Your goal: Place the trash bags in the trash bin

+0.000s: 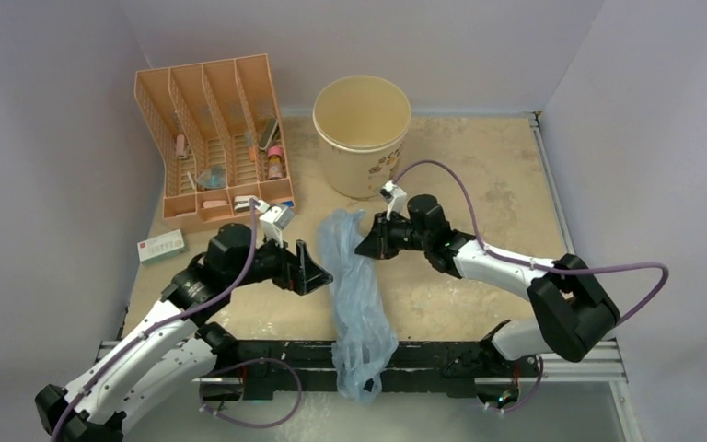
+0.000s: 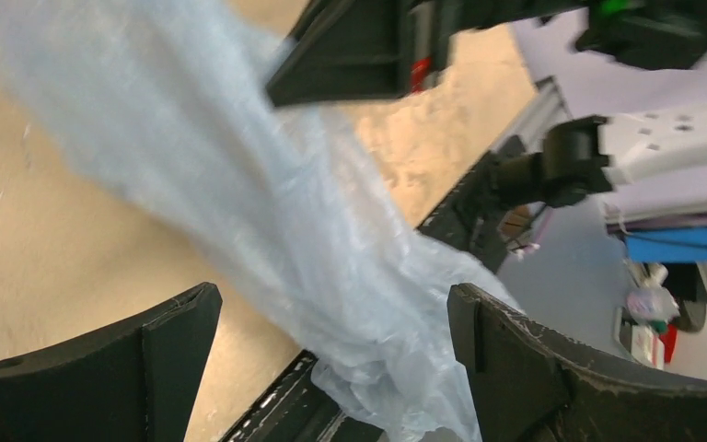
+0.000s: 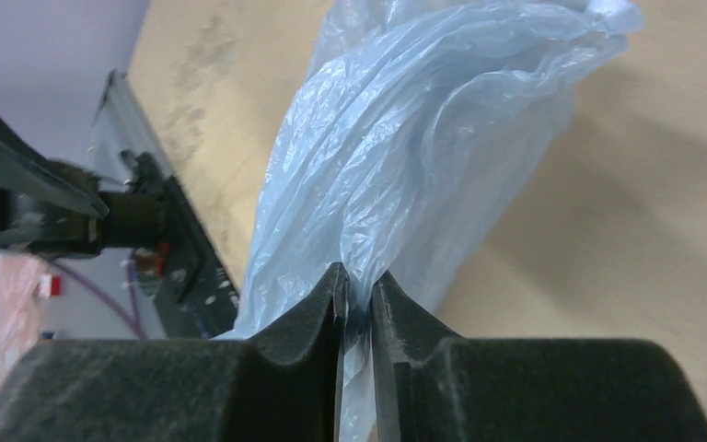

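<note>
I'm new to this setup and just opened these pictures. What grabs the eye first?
A long, crinkled light-blue plastic bag runs down the middle of the table and drapes over the near edge. The right claw pinches its upper part, while the left claw stands open beside it. Behind, a cream bucket stands empty next to an orange organizer rack.

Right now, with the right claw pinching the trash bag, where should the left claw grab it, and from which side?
Grip the bunched middle of the trash bag, nearward of where the right claw pinches it, coming from its left. There it lies gathered into a narrow rope, probably thin enough to close on, and the open left claw sits at that flank.
</note>
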